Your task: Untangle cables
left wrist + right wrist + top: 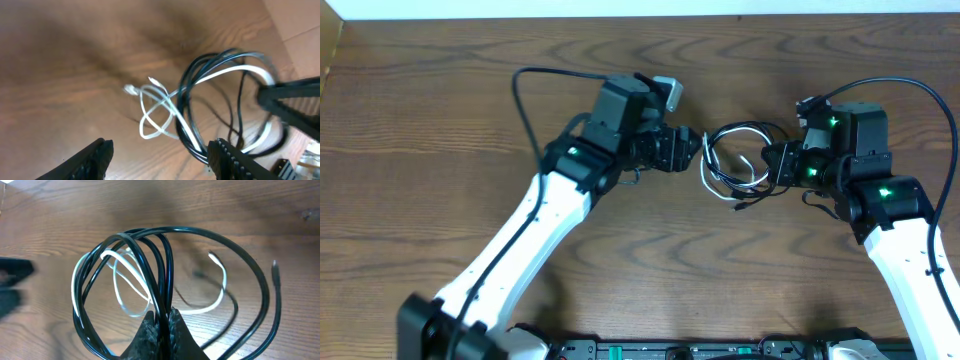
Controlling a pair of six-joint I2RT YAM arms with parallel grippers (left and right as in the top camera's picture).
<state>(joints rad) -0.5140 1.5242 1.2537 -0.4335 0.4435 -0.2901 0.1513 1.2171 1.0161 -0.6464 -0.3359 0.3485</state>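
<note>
Your right pincer (162,317) is closed on the black cables (165,255), pinching several strands together where their loops meet. The whole bundle of cables (735,165) is therefore held from this one point, well above the table (440,80); the shadows under the loops tell you this. I judge that this hold works as an anchor: with one side fixed, the other arm can pull a strand out without dragging everything along. The white cable (122,287) is threaded through the black loops and makes its own small loops on the side toward your left arm, with one small plug end (131,90) sticking out free. Your left pincer (160,146) is open, with its fingers wide apart and gripping nothing, and it points at the bundle from just beside it. This position makes sense if the white loops are the next thing to take. Be careful, because one black strand passes close to one of its fingers (227,157), so closing there could catch the wrong cable.
</note>
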